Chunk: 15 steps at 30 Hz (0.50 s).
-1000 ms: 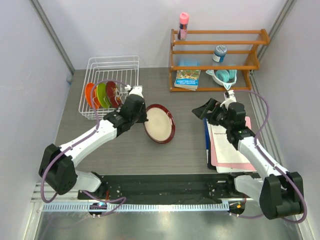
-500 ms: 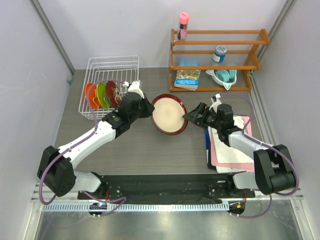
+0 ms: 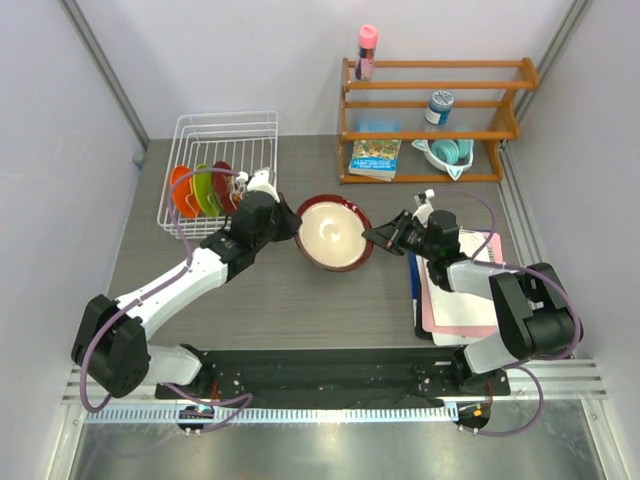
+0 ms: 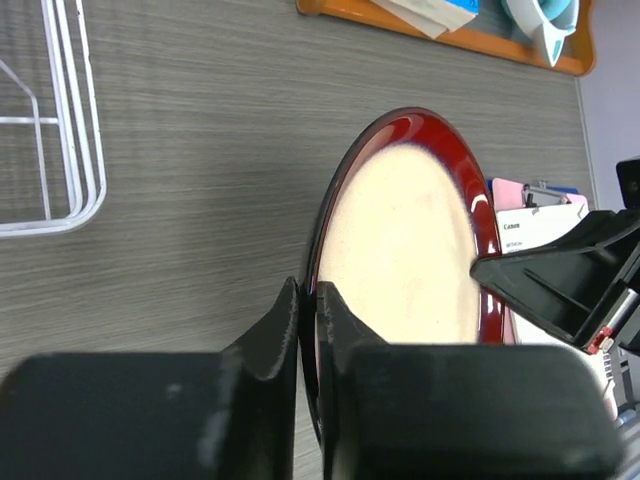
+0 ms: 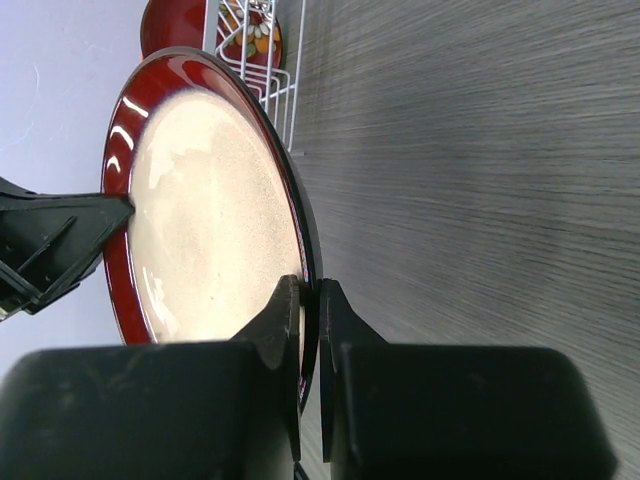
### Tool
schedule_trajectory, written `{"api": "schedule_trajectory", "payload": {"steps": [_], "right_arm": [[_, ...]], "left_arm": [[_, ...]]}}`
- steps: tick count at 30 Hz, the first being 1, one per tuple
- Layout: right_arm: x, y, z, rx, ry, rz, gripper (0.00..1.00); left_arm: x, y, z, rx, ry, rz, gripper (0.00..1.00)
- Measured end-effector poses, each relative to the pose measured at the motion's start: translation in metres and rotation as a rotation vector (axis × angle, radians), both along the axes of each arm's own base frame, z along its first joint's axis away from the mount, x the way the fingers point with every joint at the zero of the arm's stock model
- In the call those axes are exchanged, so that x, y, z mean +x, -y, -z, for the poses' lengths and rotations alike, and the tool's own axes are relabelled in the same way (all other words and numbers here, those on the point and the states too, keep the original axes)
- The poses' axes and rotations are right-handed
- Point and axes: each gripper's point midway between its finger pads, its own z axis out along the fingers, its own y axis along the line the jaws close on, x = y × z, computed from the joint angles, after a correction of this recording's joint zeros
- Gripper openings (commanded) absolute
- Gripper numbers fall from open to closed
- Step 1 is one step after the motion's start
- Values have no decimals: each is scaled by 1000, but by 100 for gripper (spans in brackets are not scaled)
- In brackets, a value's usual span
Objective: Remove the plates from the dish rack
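Scene: Mid-table, a cream plate (image 3: 333, 232) hangs between two arms, pinched at opposite rims. It is tilted face-up and, by the look of it, clear of the table (image 3: 260, 300).
Left gripper (image 3: 290, 222): Jaws closed on the cream plate's left rim. Its wrist view shows the dark red edge wedged between the two fingers.
Right gripper (image 3: 378, 236): Jaws closed on the right rim, with the edge likewise clamped between its fingers.
Plate's place: Right of the rack (image 3: 228, 114) and wholly out of it, near the table's centre.
Rack: Far left. Three small plates stand on edge at its near-left end: orange plate (image 3: 178, 192), green plate (image 3: 205, 190) and floral plate (image 3: 225, 185), left to right.
Done: One of four plates is out of the rack, though not yet set down.
Left to do: By this showing, the cream plate must pass to one gripper or be laid on the table. The three small plates then wait their turn.
Count, task: Four plates, one in the air and three racked. One rack.
Count, rig: Two arms and two grippers, both on the same plate.
Count, bystanders: One shelf (image 3: 470, 64) at far right, carrying one bottle (image 3: 367, 50) on top and one jar (image 3: 438, 106) on the middle tier. One teal dish (image 3: 448, 152) and one book (image 3: 375, 158) sit at its foot.
Near right: A stack of papers (image 3: 455, 305) lies under the right arm. How many sheets cannot be told.
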Motion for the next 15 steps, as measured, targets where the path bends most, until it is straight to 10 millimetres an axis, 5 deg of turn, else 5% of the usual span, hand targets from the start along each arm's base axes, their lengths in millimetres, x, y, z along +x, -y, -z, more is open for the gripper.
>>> {"api": "schedule_trajectory", "payload": {"steps": [4, 6, 9, 15], "right_arm": [[-1, 4, -3, -37, 16, 26, 1], [-4, 11, 1, -100, 11, 56, 1], [-12, 29, 9, -213, -11, 113, 1], [-20, 67, 22, -407, -44, 217, 1]], "left_arm": [[-2, 3, -7, -15, 30, 15, 83], [-3, 7, -20, -33, 71, 29, 81], [-5, 5, -41, -44, 134, 30, 96], [-1, -29, -71, 34, 260, -94, 99]]}}
